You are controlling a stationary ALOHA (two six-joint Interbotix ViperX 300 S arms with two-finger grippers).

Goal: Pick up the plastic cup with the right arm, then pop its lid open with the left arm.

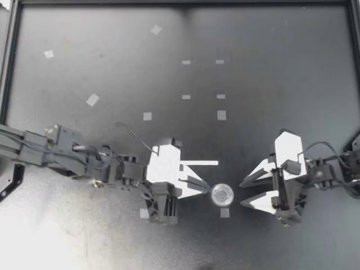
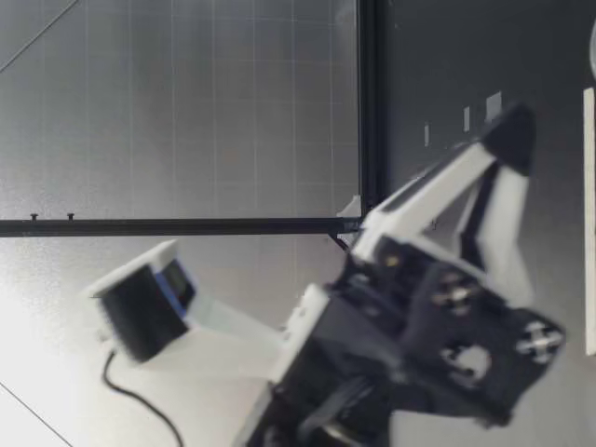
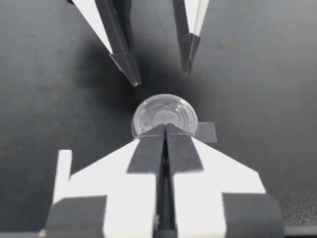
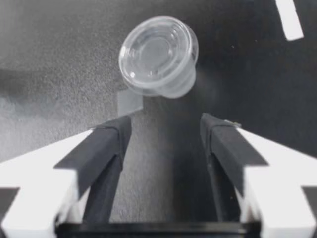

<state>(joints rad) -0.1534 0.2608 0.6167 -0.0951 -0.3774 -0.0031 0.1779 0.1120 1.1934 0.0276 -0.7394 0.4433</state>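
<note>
A: Start at our left gripper (image 1: 207, 189). State?
B: Fingers pressed tight together, nothing btwn them. Tips sit lower middle of the top view, pointing toward the frame's right.
A: And the clear cup (image 1: 222, 194)?
B: Right off those tips, lower middle of frame, slightly right of ctr. In the left wrist view our left gripper (image 3: 166, 131) overlaps the cup's (image 3: 163, 110) near rim. Touching or just short, we can't tell.
A: Our right gripper (image 1: 243, 193)?
B: Spread wide, empty, lower right of frame, tips aimed at the cup w/ a small gap of bare table (image 1: 281, 84) btwn. From its own cam the right gripper (image 4: 166, 121) has the cup (image 4: 157, 54) ahead, a bit toward one finger, not btwn the fingers.
A: So which arm's nearer?
B: Left, clearly. Cup lies on the line btwn both sets of tips. It's round from above, so no long axis; looks upright, mouth up.
A: Around it?
B: Tape square (image 1: 225, 212) just below the cup in the top view, white tape strip (image 1: 201, 163) above our left gripper's fingers, more tape bits (image 1: 220, 115) further up, mid frame.
</note>
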